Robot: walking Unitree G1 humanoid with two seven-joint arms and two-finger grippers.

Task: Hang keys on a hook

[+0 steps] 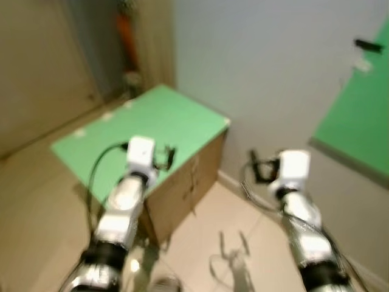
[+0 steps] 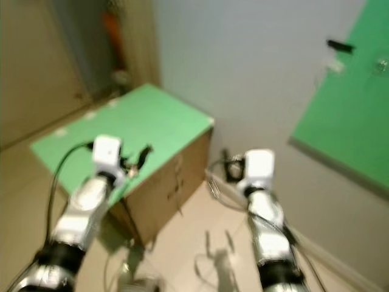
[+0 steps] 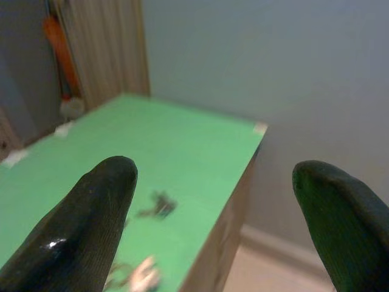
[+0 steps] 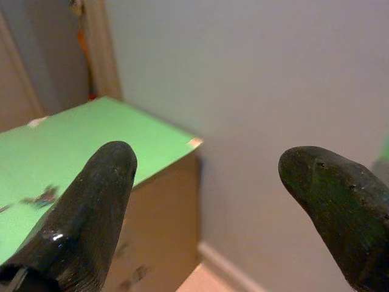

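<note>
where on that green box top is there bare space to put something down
Most of the green box top is bare: the far stretch toward the wall corner and the middle. The near edge is more crowded, where the keys lie, with the open left hand hovering over them.

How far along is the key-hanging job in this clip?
Barely started. Done: nothing; the keys lie on the green-topped box. In hand: both claws are open and empty, the left claw raised above the box top facing the keys, the right claw beside the box. Left: picking up the keys, carrying them to the dark hook on the green wall panel, and hanging them.
</note>
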